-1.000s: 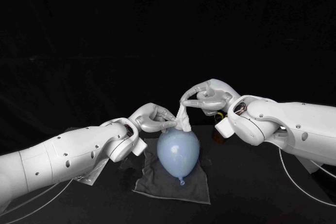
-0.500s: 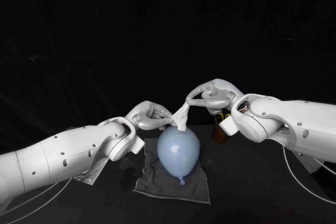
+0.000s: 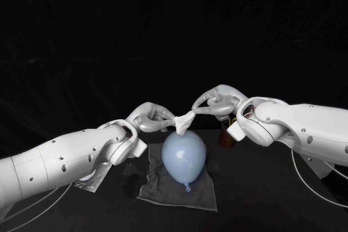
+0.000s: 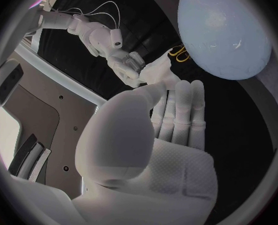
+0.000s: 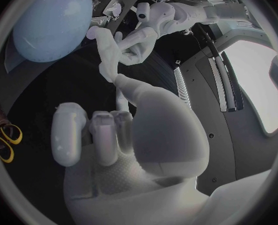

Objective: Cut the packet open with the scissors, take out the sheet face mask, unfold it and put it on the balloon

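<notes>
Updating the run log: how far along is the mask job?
Done: cutting and extraction, since the sheet mask is out in the open. In hand: the left robot hand and right robot hand both pinch it, bunched up, over the balloon. Left: spread it open and lay it on the balloon.

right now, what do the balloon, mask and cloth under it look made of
Balloon: probably latex, pale blue, smooth with a faint sheen. Sheet mask: seemingly thin white fabric, limp and crumpled. Cloth: dark grey textile, matte, creased.

One left hand (image 3: 151, 118), one right hand (image 3: 216, 102), one sheet mask (image 3: 184, 121) between them, one balloon (image 3: 184, 154) below, one cloth (image 3: 163, 189), one pair of scissors (image 5: 7, 141).
</notes>
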{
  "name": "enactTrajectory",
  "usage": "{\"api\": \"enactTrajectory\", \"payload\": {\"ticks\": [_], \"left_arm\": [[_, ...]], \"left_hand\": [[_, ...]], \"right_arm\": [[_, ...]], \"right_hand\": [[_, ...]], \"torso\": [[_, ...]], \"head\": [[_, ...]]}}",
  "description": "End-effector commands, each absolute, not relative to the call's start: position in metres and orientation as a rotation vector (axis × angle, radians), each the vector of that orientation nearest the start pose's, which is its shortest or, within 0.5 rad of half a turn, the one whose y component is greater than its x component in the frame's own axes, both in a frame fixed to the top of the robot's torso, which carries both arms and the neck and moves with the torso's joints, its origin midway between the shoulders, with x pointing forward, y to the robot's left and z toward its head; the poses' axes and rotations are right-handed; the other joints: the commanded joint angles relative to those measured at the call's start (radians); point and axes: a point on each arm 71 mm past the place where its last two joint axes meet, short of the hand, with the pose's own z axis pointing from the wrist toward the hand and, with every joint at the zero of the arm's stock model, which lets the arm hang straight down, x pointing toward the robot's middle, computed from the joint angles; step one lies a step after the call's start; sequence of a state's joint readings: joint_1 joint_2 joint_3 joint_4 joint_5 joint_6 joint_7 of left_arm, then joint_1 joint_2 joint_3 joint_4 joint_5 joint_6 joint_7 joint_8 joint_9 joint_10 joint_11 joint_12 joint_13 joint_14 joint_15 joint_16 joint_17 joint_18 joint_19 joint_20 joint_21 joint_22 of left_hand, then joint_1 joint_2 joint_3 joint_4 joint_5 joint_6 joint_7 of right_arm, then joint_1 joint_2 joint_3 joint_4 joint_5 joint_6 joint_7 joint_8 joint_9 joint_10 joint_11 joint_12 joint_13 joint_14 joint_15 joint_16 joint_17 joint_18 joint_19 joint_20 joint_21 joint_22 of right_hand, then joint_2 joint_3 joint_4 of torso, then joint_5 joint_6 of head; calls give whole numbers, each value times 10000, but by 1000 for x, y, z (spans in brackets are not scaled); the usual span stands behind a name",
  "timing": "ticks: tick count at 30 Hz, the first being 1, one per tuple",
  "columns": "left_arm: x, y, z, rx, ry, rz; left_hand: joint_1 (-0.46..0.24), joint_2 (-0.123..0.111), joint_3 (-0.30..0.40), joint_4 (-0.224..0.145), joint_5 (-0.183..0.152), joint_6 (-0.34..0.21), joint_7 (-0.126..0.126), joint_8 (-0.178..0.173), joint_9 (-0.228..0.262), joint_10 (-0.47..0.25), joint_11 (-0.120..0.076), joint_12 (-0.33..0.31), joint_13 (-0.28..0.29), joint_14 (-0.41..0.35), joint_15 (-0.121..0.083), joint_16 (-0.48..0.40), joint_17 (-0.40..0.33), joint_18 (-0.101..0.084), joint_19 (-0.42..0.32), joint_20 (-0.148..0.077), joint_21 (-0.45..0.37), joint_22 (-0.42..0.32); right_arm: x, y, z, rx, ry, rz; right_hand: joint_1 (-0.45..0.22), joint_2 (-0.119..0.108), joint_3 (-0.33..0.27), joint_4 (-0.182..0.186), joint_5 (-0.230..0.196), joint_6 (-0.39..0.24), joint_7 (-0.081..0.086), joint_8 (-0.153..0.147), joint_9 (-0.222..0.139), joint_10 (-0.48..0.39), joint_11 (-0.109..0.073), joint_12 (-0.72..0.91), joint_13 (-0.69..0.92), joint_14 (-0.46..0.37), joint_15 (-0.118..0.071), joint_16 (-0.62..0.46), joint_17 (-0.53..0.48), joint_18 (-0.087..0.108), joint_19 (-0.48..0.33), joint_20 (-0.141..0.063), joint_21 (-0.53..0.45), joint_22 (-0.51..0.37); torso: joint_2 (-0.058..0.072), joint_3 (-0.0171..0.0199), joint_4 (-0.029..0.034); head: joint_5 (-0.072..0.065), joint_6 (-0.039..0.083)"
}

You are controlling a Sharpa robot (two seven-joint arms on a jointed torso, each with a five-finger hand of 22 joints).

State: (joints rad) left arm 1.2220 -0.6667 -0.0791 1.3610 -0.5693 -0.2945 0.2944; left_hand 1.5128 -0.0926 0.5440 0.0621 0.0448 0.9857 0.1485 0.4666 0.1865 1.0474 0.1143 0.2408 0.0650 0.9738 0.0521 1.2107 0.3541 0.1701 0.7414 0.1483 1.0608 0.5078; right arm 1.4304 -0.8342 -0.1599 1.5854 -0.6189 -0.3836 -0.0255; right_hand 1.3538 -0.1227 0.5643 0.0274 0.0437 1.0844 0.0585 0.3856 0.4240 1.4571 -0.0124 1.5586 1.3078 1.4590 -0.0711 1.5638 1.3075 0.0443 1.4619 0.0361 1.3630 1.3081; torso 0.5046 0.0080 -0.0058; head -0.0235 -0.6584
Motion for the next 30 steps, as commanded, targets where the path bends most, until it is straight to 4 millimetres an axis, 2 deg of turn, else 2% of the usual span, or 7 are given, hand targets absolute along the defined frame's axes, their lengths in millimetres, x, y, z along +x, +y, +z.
{"api": "enactTrajectory", "payload": {"ticks": [1,11,20,23,26,30], "left_arm": [[509,148,-187,-3971,16645,-13182],[511,152,-187,-3849,16611,-12774],[515,151,-186,-4210,16345,-12742],[516,150,-186,-4438,16247,-12785],[517,148,-186,-4637,16176,-12833],[518,146,-187,-4738,16225,-12906]], "left_hand": [[-83,-34,82,-16,35,47,14,34,385,72,-4,-51,-12,53,-46,77,-18,116,-71,-5,55,19],[-105,-48,170,-67,36,26,48,33,411,76,-1,-101,-11,77,-47,119,-29,119,-98,-11,148,78],[-221,-128,222,-94,35,-117,145,-20,432,-26,52,-226,-19,129,-15,216,-35,117,-124,-3,269,151],[-323,-230,165,-111,34,-417,272,-166,408,-294,164,-383,-18,116,74,289,-40,102,-170,50,296,167],[-365,-339,141,-140,33,-883,417,-479,297,-512,272,-491,-17,79,160,347,-46,96,-203,114,299,167],[-477,-603,28,-163,33,-1347,565,-849,144,-820,398,-624,-18,-5,276,401,-64,88,-252,218,255,136]], "right_arm": [[497,-186,-117,4647,16501,10540],[496,-192,-113,4880,16180,10689],[490,-184,-112,5004,16300,11231],[489,-181,-110,5057,16189,11407],[488,-178,-109,5104,16066,11533],[489,-176,-107,5192,15861,11571]], "right_hand": [[-90,35,37,-8,51,0,46,44,17,1101,2,26,2584,1118,-9,70,2633,-34,347,-9,-49,2081],[-90,36,39,-12,51,-2,46,47,19,1100,3,23,2582,1118,-8,70,2633,-40,357,-8,-21,2088],[-91,36,41,-16,51,-4,46,50,22,1097,3,16,2579,1118,-8,70,2633,-37,352,-7,-35,2085],[-91,36,41,-16,51,-4,46,50,22,1097,3,16,2579,1118,-8,70,2633,-37,352,-7,-35,2085],[-91,36,41,-16,51,-4,46,50,22,1097,3,16,2579,1118,-8,70,2633,-37,352,-7,-35,2085],[-95,42,49,-26,51,-13,48,57,29,1092,4,2,2572,1118,-7,70,2633,-37,352,-6,-34,2085]], "torso": [[4,2,-10],[-6,0,-5],[-4,-6,-1],[-2,-10,-6],[-2,-6,-4],[3,-3,-3]], "head": [[-26,9],[-55,2],[-62,-13],[-68,-8],[-81,-17],[-103,-25]]}}
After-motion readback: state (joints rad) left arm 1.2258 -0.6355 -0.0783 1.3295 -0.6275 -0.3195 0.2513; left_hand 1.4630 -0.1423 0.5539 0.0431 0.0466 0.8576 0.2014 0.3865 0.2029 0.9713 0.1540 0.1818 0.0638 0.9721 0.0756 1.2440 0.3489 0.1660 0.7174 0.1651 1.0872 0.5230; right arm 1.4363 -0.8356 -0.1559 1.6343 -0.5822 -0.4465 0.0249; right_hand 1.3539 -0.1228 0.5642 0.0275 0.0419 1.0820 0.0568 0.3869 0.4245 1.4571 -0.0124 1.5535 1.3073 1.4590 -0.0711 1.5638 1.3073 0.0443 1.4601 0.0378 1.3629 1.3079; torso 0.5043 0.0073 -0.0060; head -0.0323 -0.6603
